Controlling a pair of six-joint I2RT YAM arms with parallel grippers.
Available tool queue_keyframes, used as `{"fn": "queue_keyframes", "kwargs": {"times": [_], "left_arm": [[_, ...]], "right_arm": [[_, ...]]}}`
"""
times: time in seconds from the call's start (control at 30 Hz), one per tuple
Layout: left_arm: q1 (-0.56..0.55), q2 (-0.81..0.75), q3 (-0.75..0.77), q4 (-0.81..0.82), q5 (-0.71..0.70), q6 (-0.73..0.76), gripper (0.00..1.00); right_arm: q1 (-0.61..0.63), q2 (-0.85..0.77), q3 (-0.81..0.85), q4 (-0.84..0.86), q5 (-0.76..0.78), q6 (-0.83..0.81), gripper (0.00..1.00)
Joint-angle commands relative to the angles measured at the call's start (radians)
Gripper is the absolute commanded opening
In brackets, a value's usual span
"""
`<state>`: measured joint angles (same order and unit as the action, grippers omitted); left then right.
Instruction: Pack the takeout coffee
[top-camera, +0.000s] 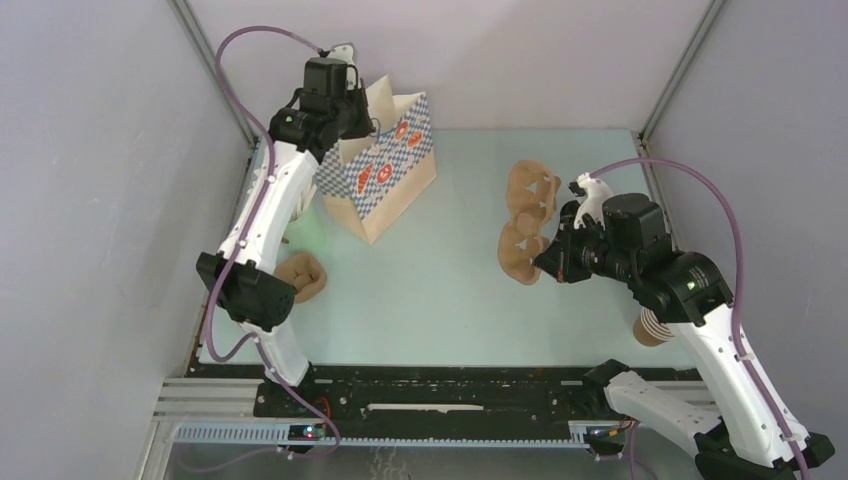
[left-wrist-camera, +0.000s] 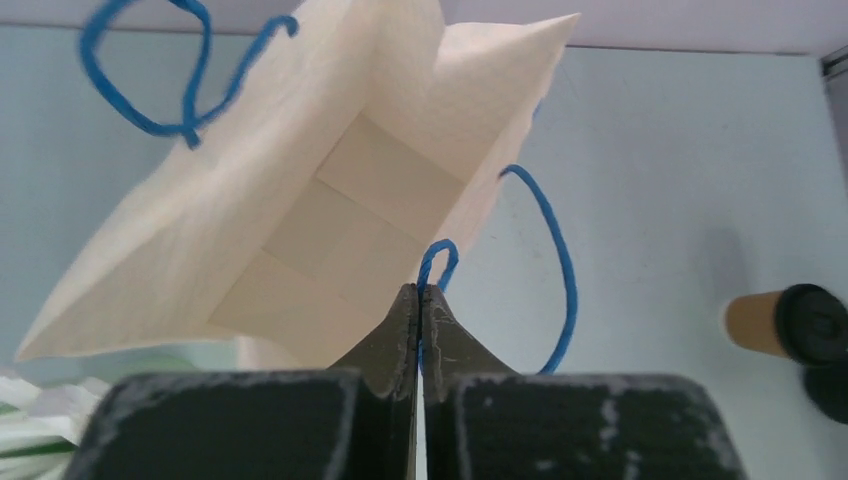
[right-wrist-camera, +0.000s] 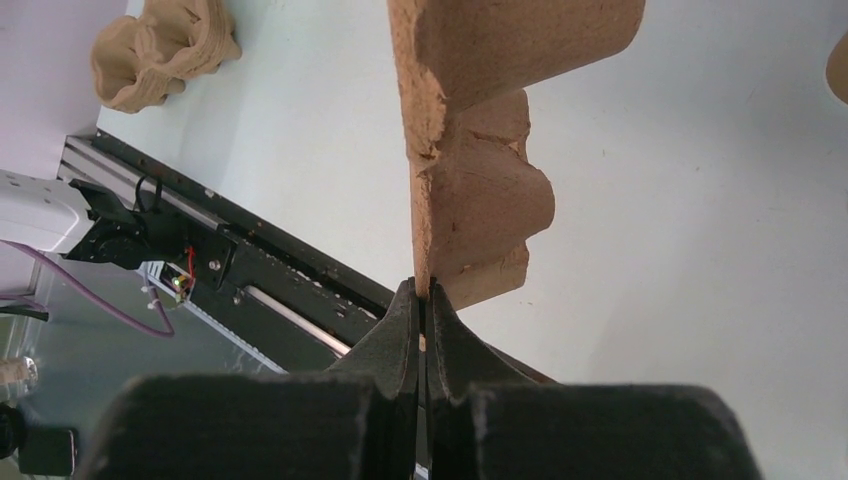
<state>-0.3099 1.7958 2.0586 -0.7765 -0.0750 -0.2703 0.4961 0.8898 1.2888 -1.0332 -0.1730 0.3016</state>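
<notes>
The takeout coffee (left-wrist-camera: 788, 321), a tan cup with a black lid, shows only at the right edge of the left wrist view, on the table beyond the bag; I cannot find it in the top view. The checkered paper bag (top-camera: 385, 165) stands at the back left with its mouth open (left-wrist-camera: 300, 200). My left gripper (top-camera: 343, 108) (left-wrist-camera: 420, 292) is shut on one blue cord handle (left-wrist-camera: 437, 260) at the bag's rim. My right gripper (top-camera: 548, 258) (right-wrist-camera: 422, 292) is shut on the edge of a brown pulp cup carrier (top-camera: 520, 252) (right-wrist-camera: 480, 150), held tilted above the table.
A second pulp carrier (top-camera: 530, 188) lies near the left arm. A stack of lidless tan cups (top-camera: 652, 327) sits under the right arm. White sticks (left-wrist-camera: 40, 420) show beside the bag.
</notes>
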Motion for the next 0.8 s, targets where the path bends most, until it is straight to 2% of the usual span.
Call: {"fn": "queue_keyframes", "kwargs": {"times": [0.0, 0.2, 0.47, 0.6, 0.77], "left_arm": [[-0.052, -0.102, 0.054, -0.07, -0.008, -0.149, 0.0], [-0.226, -0.194, 0.045, -0.141, -0.181, -0.346, 0.0], [-0.559, -0.244, -0.024, -0.172, -0.501, -0.54, 0.0], [-0.666, -0.216, -0.032, -0.203, -0.526, -0.582, 0.0], [-0.743, -0.176, -0.002, -0.186, -0.499, -0.508, 0.0]], "right_arm": [[-0.015, -0.009, 0.003, 0.051, -0.034, 0.01, 0.0], [-0.032, 0.009, 0.004, 0.077, -0.077, 0.008, 0.0], [-0.074, 0.021, 0.004, 0.082, -0.14, 0.023, 0.0], [-0.109, 0.022, 0.002, 0.018, -0.066, 0.034, 0.0], [-0.138, 0.022, -0.02, -0.058, 0.027, 0.039, 0.0]]}}
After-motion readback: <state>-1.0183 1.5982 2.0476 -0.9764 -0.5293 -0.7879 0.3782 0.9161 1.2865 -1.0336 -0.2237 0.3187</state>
